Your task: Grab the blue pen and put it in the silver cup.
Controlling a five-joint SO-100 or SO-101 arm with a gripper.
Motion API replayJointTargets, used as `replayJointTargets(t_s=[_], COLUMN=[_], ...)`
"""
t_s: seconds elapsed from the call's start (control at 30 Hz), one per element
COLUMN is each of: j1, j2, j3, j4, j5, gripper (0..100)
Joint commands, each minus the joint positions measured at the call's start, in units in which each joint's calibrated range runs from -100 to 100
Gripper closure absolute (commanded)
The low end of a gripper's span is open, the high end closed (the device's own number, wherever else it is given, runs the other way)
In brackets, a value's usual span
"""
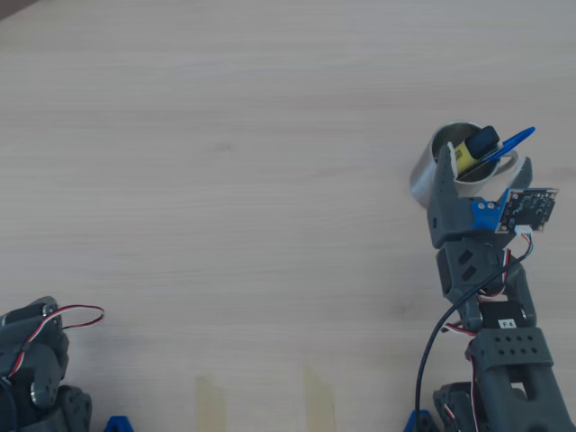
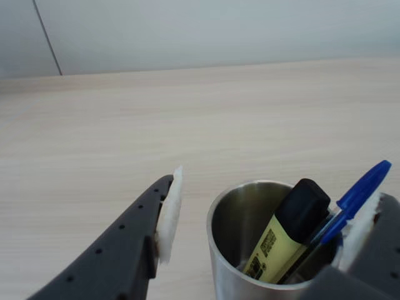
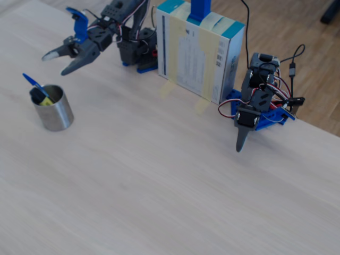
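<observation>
The silver cup (image 1: pixel 421 180) (image 2: pixel 219 262) (image 3: pixel 57 114) stands upright on the wooden table. The blue pen (image 1: pixel 511 142) (image 2: pixel 359 194) (image 3: pixel 30 81) leans inside it, its blue cap poking out over the rim. A yellow marker (image 1: pixel 467 153) (image 2: pixel 278 240) with a black cap sits in the cup beside the pen. My gripper (image 1: pixel 484 160) (image 2: pixel 278 184) (image 3: pixel 57 62) is open and holds nothing. In the wrist view its fingers (image 2: pixel 169 212) stand on either side of the cup. In the fixed view it hovers behind and above the cup, apart from it.
A second arm (image 3: pixel 257 106) (image 1: pixel 36 360) rests folded at the table edge. A white and teal box (image 3: pixel 199 50) stands between the two arm bases. Two tape strips (image 1: pixel 211 400) lie near the table's front edge in the overhead view.
</observation>
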Motion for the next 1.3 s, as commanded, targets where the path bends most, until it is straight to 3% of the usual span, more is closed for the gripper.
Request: replayJointTargets(t_s=[0.0,0.67,1.27], j1=[-0.47,-1.25,1.71], j2=[-3.40,-16.95,-30.17], j3=[-1.05,-0.50,12.56], j4=[3.37,23.10,23.96], j5=[-1.18,-1.49,-4.14], gripper=[59,59,59])
